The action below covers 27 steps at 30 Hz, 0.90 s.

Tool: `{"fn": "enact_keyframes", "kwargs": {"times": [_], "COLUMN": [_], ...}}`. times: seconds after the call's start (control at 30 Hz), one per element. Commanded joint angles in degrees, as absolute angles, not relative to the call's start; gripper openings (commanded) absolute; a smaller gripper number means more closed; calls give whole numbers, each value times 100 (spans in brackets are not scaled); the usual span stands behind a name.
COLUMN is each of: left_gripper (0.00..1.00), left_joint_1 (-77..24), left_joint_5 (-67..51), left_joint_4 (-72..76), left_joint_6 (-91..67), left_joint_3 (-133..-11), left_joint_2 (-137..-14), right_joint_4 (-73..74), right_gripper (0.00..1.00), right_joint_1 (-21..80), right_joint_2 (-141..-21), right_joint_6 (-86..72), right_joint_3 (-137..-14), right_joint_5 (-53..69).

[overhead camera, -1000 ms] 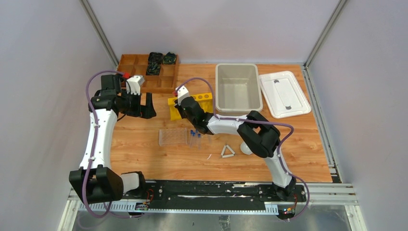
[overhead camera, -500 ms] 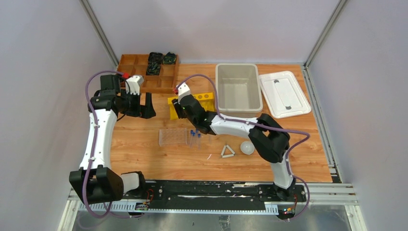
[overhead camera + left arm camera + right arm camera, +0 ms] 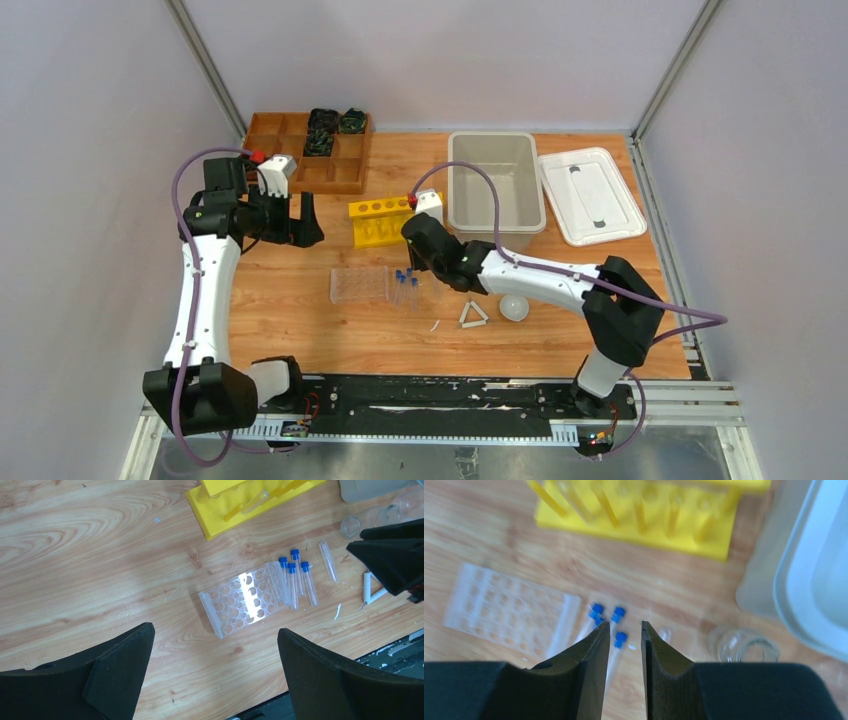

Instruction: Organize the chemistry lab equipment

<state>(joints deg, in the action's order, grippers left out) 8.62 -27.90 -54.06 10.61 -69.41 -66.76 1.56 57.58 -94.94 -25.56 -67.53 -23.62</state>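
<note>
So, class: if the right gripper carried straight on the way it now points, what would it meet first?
Most likely the blue-capped tubes lying on the table; the right gripper aims at them, though depth is unclear.

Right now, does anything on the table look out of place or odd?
Yes. Four blue-capped tubes lie loose on the table beside the clear rack, not standing in its holes, and the rack sits crooked. A capless tube lies apart from them, and a small white sliver nearby may be a chip.
</note>
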Motion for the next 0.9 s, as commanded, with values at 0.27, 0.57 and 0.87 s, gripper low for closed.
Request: {"fn": "enact_keyframes", "kwargs": {"times": [0.27,0.57,0.87], "left_gripper": [100,100,100], "left_joint_1": [922,923,923], "left_joint_5": [-2918,-2918,-2966], "left_joint_4": [-5300,-5332,-5395], "left_joint_6": [914,951,994], "left_joint_3": [-6939,-7001,-7073], "left_joint_2": [-6415,-6413,-6358], "right_joint_4": [1499,1626,1695], "right_gripper": [32,32,29], "right_joint_1": [5783,5719,5389], "right_joint_2": [-10284,-10691,-10995], "right_joint_6": [-3412,-3536,-3609], "right_joint_3": [-6729,-6686,-6952], "right_joint_5": [-2514,-2567,-1977]}}
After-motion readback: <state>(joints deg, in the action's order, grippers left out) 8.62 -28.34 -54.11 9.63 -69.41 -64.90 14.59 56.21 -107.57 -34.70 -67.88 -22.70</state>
